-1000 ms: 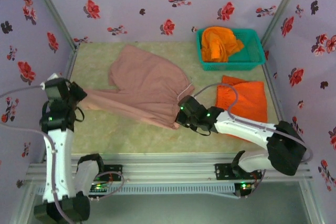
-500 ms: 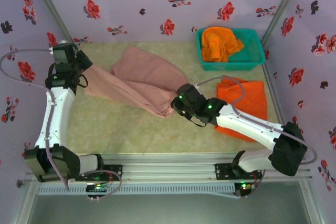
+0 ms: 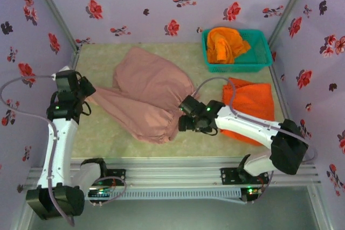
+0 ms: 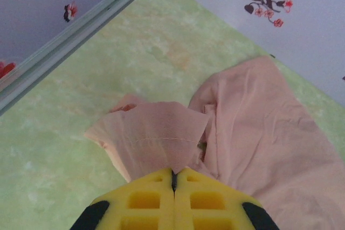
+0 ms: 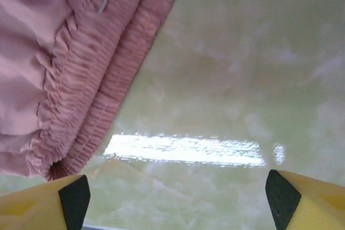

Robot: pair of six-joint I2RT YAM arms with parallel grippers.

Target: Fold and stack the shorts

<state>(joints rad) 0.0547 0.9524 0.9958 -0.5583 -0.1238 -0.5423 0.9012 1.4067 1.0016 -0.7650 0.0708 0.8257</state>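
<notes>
The pink shorts lie rumpled across the middle of the table, one leg drawn toward its left edge, where the left end effector is pressed tight on the hem. The right end effector gapes wide with nothing in it, the waistband just beside one finger. If the left pulls alone, the unpinned waist would likely drag and bunch, or the thin pinch could slip. Orange shorts lie near the right edge
</notes>
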